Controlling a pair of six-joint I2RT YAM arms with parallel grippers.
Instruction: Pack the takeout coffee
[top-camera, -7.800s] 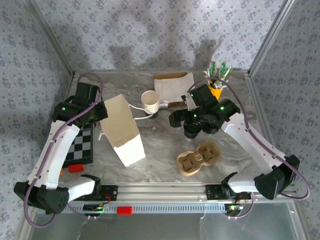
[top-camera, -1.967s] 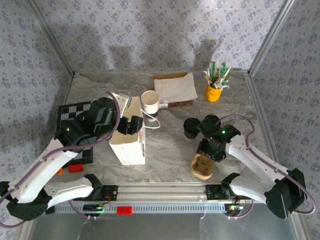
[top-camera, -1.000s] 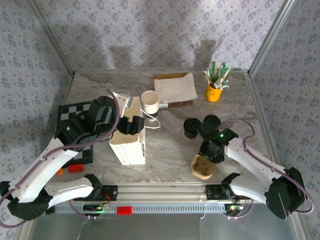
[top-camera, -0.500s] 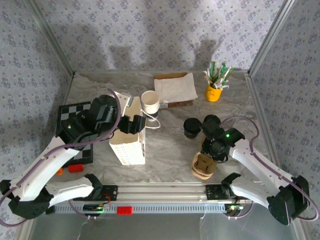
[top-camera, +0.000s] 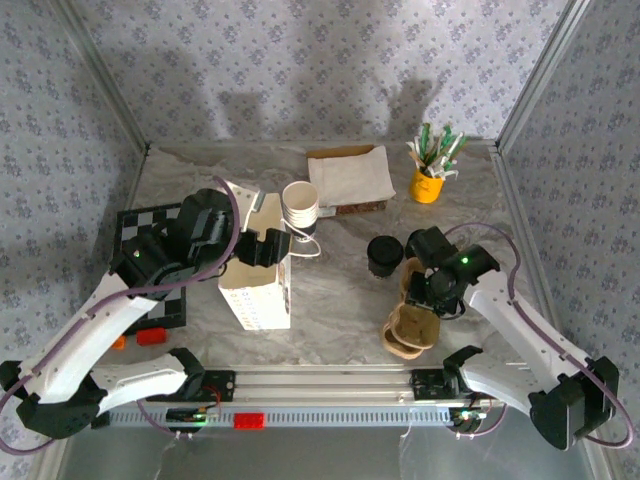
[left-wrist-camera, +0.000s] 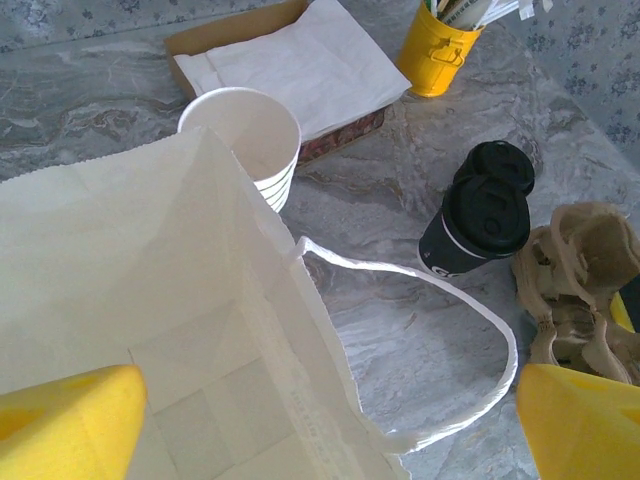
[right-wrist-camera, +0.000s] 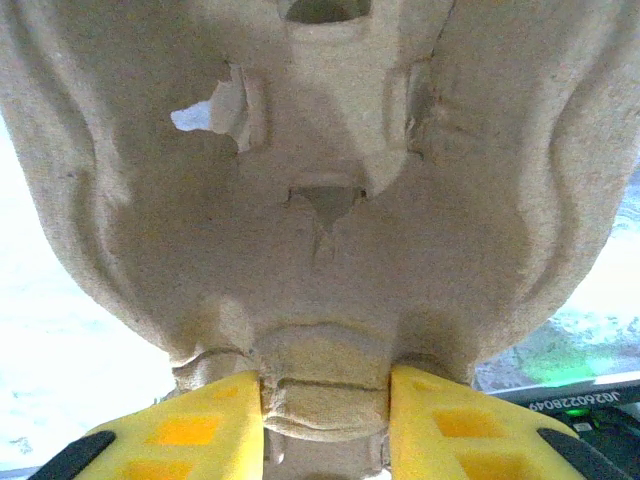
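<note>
The takeout coffee (top-camera: 383, 255), a dark cup with a black lid (left-wrist-camera: 478, 222), stands upright on the marble mid-table. Just right of it my right gripper (top-camera: 432, 292) is shut on the rim tab of a brown pulp cup carrier (top-camera: 408, 328), which hangs tilted off the table; the wrist view shows the pads (right-wrist-camera: 205, 430) pinching that tab on the carrier (right-wrist-camera: 320, 200). My left gripper (top-camera: 262, 248) is open at the mouth of the white paper bag (top-camera: 255, 295), one yellow finger (left-wrist-camera: 60, 420) over the bag's inside (left-wrist-camera: 200, 400) and the other outside, nothing gripped.
A stack of white paper cups (top-camera: 300, 205) stands beside the bag, whose handle loop (left-wrist-camera: 480, 330) sticks out above the table. At the back are napkins in a brown tray (top-camera: 350, 175) and a yellow cup of sticks (top-camera: 430, 180). A checkerboard (top-camera: 150, 265) lies at the left.
My right gripper has closed on the carrier and lifted it, tipping it up and drawing it slightly right. The left arm has risen and moved right, and its gripper has opened.
</note>
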